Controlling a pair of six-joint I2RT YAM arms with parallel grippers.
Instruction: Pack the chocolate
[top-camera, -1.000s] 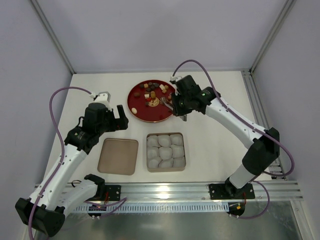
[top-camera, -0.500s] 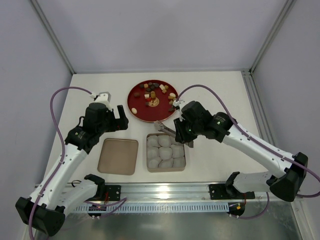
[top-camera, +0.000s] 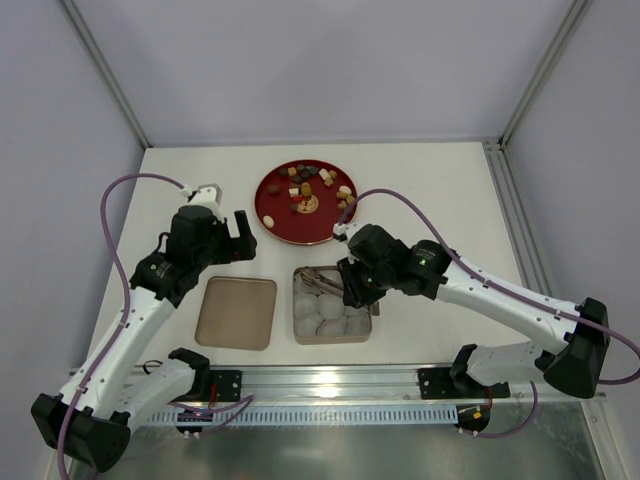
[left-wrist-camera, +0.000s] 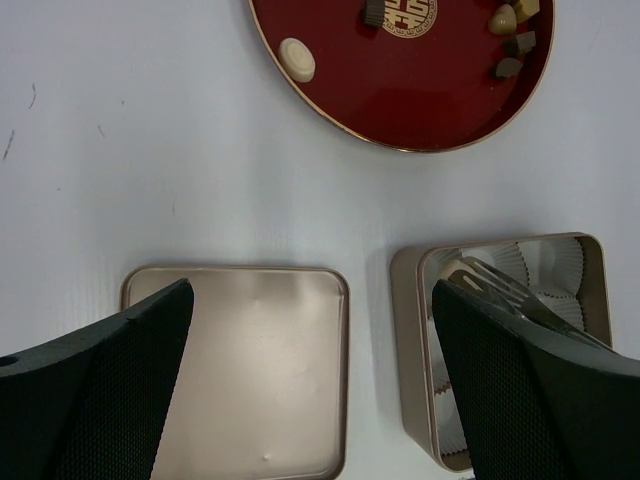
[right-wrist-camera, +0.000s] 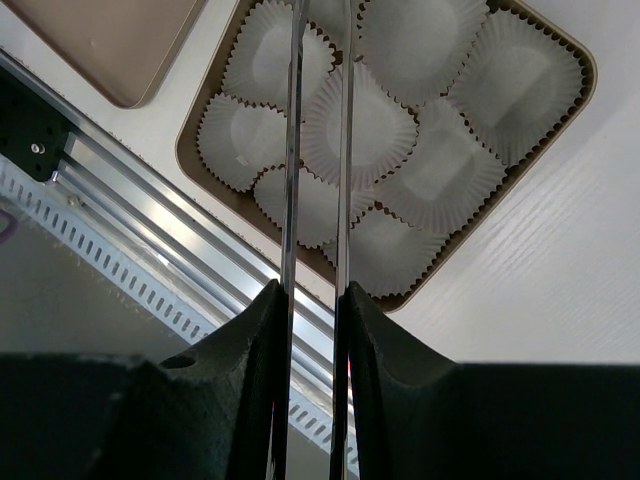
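- The right claw (right-wrist-camera: 312, 300) is clenched on a pair of thin metal tongs (right-wrist-camera: 293, 150). Their blades reach out low over the square tin (left-wrist-camera: 405, 340). I cannot tell whether a piece sits between the tips.
- To do this well, I'd say centre the tips over one paper cup (right-wrist-camera: 440, 175) and ease the squeeze down low. The cups are flimsy and pleated and crowd each other, so a nudge would likely shift them.
- The tin and the flat lid (left-wrist-camera: 250, 360) just left of it look like matt tan metal with rounded corners.
- The chocolates (top-camera: 310, 185), small brown, tan and cream lumps, lie on the glossy red plate (top-camera: 285, 226) on the far side of the tin.
- The left claw (left-wrist-camera: 312, 350) hangs released, left of the plate and just beyond the lid.
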